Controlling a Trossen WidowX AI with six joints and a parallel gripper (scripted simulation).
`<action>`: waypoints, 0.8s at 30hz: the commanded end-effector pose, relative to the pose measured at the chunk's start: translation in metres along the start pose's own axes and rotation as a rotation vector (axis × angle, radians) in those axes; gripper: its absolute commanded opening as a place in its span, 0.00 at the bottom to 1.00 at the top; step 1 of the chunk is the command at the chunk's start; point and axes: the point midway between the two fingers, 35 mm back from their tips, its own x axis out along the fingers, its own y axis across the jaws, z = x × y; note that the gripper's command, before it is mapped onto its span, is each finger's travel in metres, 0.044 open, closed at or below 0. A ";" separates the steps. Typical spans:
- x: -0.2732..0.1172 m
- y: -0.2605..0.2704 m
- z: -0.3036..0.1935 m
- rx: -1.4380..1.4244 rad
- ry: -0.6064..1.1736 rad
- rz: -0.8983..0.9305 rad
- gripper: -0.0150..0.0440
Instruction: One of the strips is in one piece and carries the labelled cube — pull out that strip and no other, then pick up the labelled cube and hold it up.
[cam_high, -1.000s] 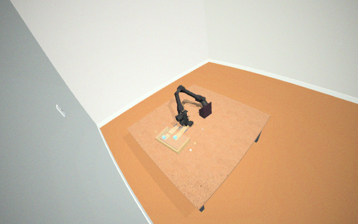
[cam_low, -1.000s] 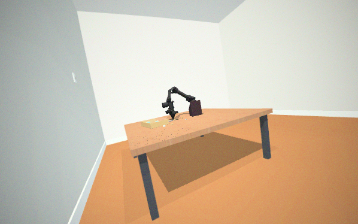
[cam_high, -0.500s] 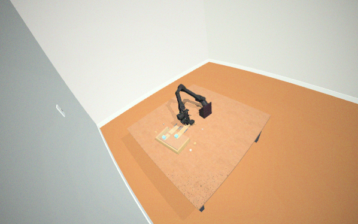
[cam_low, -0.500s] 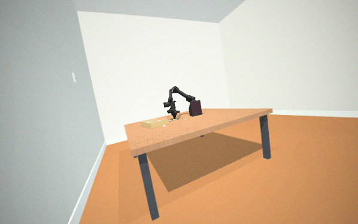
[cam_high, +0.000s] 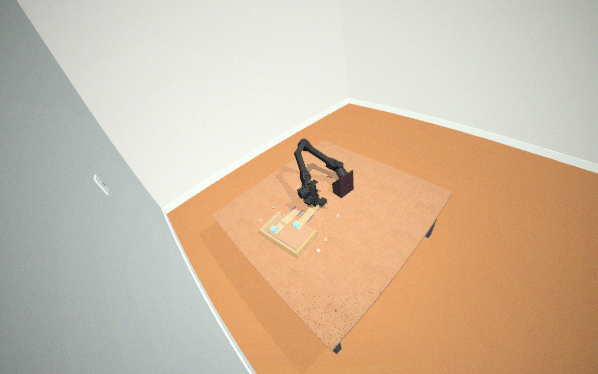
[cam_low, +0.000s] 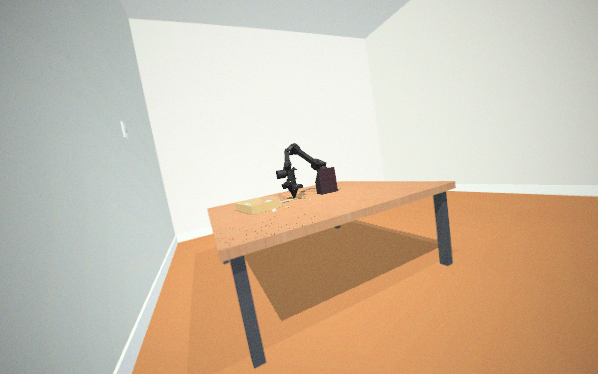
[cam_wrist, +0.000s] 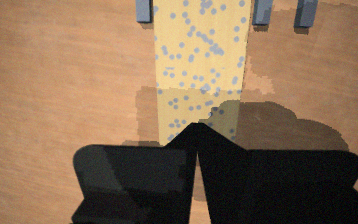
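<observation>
My gripper (cam_high: 316, 205) (cam_low: 294, 197) (cam_wrist: 196, 128) is shut with nothing between its fingers. Its tips are over the near end of a pale yellow strip (cam_high: 307, 217) (cam_wrist: 200, 60) with blue-grey dots; whether they touch it I cannot tell. The strip runs from the box between low rails. A light-blue cube (cam_high: 296, 225) is at its far end, by the box's edge. A second pale strip (cam_high: 289, 217) lies parallel to it, with another light-blue cube (cam_high: 274, 229) by its inner end. The cubes' labels are too small to read.
The low wooden box (cam_high: 307, 245) (cam_low: 256, 208) stands in front of the arm. Blue-grey rails (cam_wrist: 144, 11) (cam_wrist: 262, 12) (cam_wrist: 305, 13) flank the strip. A small white piece (cam_high: 318, 250) and a small yellow piece (cam_high: 325, 239) lie beside the box. The dark arm base (cam_high: 343, 184) (cam_low: 327, 180) stands behind.
</observation>
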 end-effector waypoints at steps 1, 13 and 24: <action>0.004 0.001 -0.013 -0.010 0.023 0.000 0.25; 0.004 0.001 -0.031 -0.011 0.024 0.000 0.25; 0.003 0.002 -0.048 -0.012 0.024 0.000 0.25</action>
